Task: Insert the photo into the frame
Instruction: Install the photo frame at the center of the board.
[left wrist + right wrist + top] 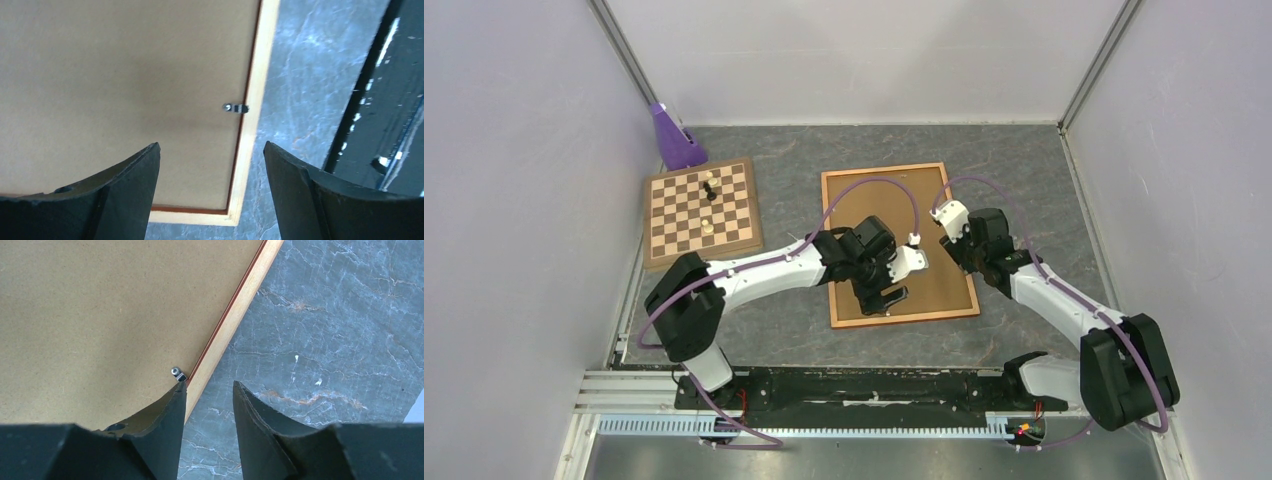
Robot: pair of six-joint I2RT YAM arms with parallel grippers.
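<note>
So the frame [944, 314] is lying flat in the middle of the table [1024, 180], back side up, with the brown backing panel [864, 200] sitting inside its rails. The photo itself I can't see anywhere, so can't say where it is.

My left claw [211, 147] hangs over the near part of the frame, spread wide, nothing between the fingers. My right claw [209, 385] is over the frame's right rail, fingers partly apart and also pinching nothing. One finger sits right by the rail, but I can't tell if it touches.

The wrist cams catch stuff the top cam doesn't: a little metal tab [235, 107] at the panel's edge on the left cam, and another one [177, 373] just beside my right finger. Only the top cam shows the chessboard [702, 210] off to the left with a few pieces [710, 190] on it, plus a purple thing [674, 135] in the back corner.
</note>
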